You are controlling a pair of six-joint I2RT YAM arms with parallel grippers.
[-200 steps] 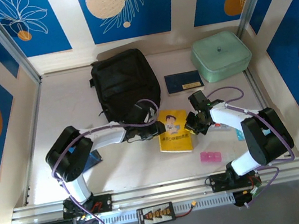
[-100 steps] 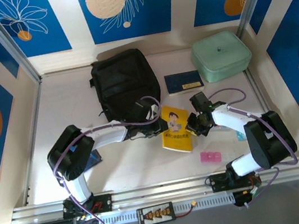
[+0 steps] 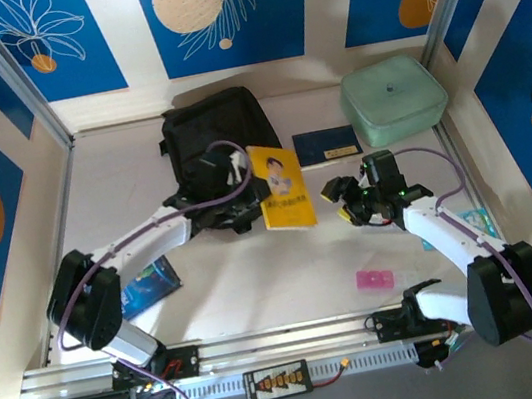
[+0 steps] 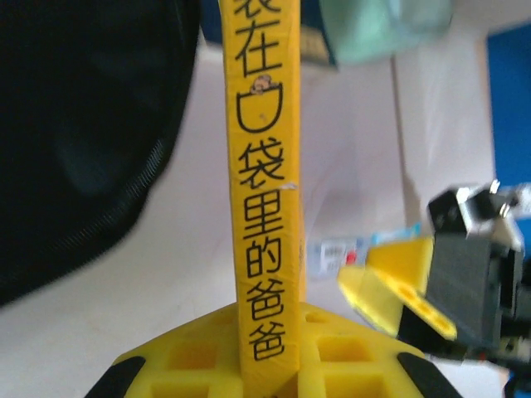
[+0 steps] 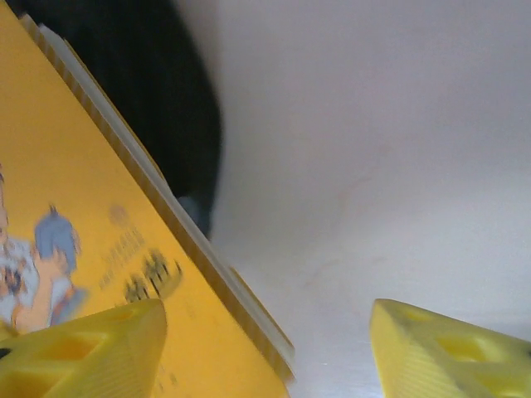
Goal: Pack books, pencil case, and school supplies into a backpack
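My left gripper (image 3: pixel 252 202) is shut on the spine edge of the yellow book (image 3: pixel 280 186) and holds it tilted, cover facing up, above the table, just right of the black backpack (image 3: pixel 218 142). In the left wrist view the book's spine (image 4: pixel 262 182) rises from between my yellow fingers (image 4: pixel 332 361), with the backpack (image 4: pixel 83 124) on the left. My right gripper (image 3: pixel 339 198) stands open a little to the right of the book. Its fingertips (image 5: pixel 83 348) are wide apart, and the book's cover (image 5: pixel 75 249) is beside the left one. The navy book (image 3: pixel 326 145) lies behind it.
A mint green padded pencil case (image 3: pixel 393 98) sits at the back right. A blue book (image 3: pixel 148 284) lies under my left arm. A pink block (image 3: pixel 375 278) is near the front, and a teal piece with a clear packet (image 3: pixel 477 222) by the right rail.
The left gripper has lifted the yellow book off the table and carried it back toward the backpack. The right gripper has let go of the book, opened and moved up.
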